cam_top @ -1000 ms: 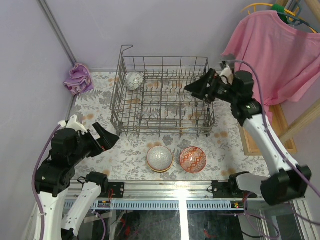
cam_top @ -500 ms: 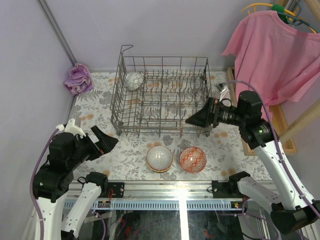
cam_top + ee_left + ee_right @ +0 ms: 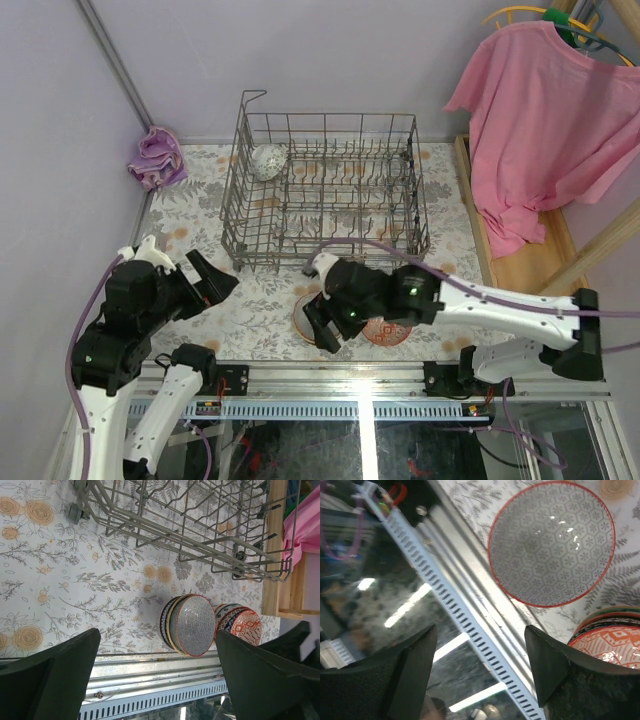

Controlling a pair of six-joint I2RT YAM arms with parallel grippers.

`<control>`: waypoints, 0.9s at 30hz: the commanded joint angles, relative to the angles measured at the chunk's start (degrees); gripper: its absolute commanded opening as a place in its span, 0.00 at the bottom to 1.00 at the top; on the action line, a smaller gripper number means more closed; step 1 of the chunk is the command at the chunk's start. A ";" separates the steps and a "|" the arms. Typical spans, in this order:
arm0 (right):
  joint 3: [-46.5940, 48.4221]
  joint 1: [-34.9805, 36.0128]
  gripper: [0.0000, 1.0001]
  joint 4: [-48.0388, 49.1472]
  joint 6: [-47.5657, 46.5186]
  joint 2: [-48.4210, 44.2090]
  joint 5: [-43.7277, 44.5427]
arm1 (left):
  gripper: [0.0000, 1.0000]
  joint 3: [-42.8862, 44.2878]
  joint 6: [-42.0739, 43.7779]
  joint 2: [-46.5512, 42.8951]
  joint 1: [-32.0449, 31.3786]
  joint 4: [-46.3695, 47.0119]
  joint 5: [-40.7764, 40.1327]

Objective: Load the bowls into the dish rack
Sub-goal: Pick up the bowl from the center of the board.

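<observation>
The dish rack (image 3: 325, 190), a grey wire basket, stands at the back of the table with one pale bowl (image 3: 267, 160) in its far left corner. Two stacks of bowls sit near the front edge: a grey hexagon-patterned, red-rimmed one (image 3: 551, 545) and a red-and-white one (image 3: 615, 640). My right gripper (image 3: 322, 325) hangs low over the grey stack (image 3: 302, 306) and hides most of it. Its jaws stand open with nothing between them. My left gripper (image 3: 210, 278) is open and empty at the left, looking across at both stacks (image 3: 192, 625) and the rack (image 3: 200, 525).
A purple cloth (image 3: 155, 158) lies at the back left corner. A pink shirt (image 3: 545, 110) hangs at the right over a wooden frame (image 3: 500, 250). A metal rail (image 3: 350, 385) runs along the table's front edge. The right arm stretches across the front right of the table.
The right arm swung from the rack's right end down and left to the front, ending over the grey bowl stack. Its jaws narrowed slightly. The left arm hardly moved.
</observation>
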 commanded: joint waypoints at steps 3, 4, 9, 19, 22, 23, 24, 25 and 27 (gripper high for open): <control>5.48 5.96 0.75 -3.50 -0.62 8.61 18.30 | 1.00 -1.97 0.59 -3.10 -0.31 -1.22 2.51; 6.08 6.08 0.73 -3.31 -0.84 10.21 18.79 | 1.00 -2.17 0.58 -3.17 -0.28 -1.18 2.63; 9.60 6.41 0.63 -2.05 -2.12 17.44 18.22 | 1.00 -1.83 0.99 -2.68 -0.32 -1.16 2.55; 13.38 6.55 0.54 -0.47 -3.85 24.58 16.05 | 1.00 -3.97 1.02 -3.00 -0.25 0.06 2.77; 13.90 6.55 0.51 -0.57 -4.07 25.94 15.98 | 1.00 -4.49 1.02 -2.69 -0.29 0.90 3.27; 14.06 6.55 0.50 -0.59 -4.13 26.42 15.85 | 1.00 -4.53 1.02 -2.58 -0.30 1.13 3.37; 14.17 6.55 0.49 -0.61 -4.24 26.83 15.68 | 1.00 -4.52 1.02 -2.44 -0.30 1.29 3.40; 14.19 6.55 0.49 -0.56 -4.26 27.09 15.48 | 1.00 -4.41 1.09 -2.27 -0.27 1.47 3.46; 14.18 6.55 0.47 -0.18 -4.30 27.57 14.90 | 1.00 -4.36 1.27 -1.89 -0.30 1.66 3.50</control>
